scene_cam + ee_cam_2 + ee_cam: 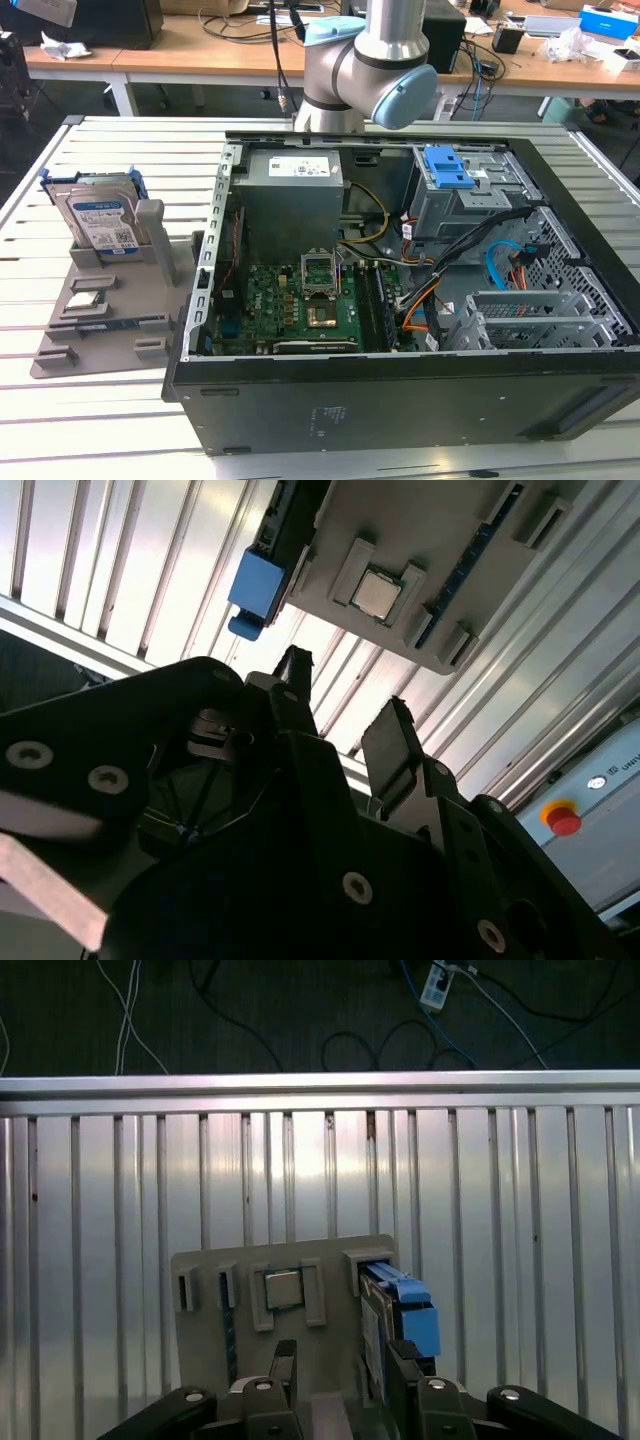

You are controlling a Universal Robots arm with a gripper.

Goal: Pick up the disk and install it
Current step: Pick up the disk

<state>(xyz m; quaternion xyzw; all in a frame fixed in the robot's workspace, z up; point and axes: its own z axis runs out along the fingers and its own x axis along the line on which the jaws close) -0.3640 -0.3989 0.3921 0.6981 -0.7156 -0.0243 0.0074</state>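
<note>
Both wrist views: tool [342,1352] fingers apart; exterior view: disk [100,218] standing.

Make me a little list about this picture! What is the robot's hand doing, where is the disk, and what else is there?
disk: flat silver metal hard drive with a blue plastic frame, standing upright in the holder, not yet picked up
holder: grey plastic tray on the slatted metal table, at the exterior view's left of the computer
gripper: black two-finger gripper, open and empty, over the holder
chip: small square silver chip, sitting in the holder
computer: open black computer case
</note>
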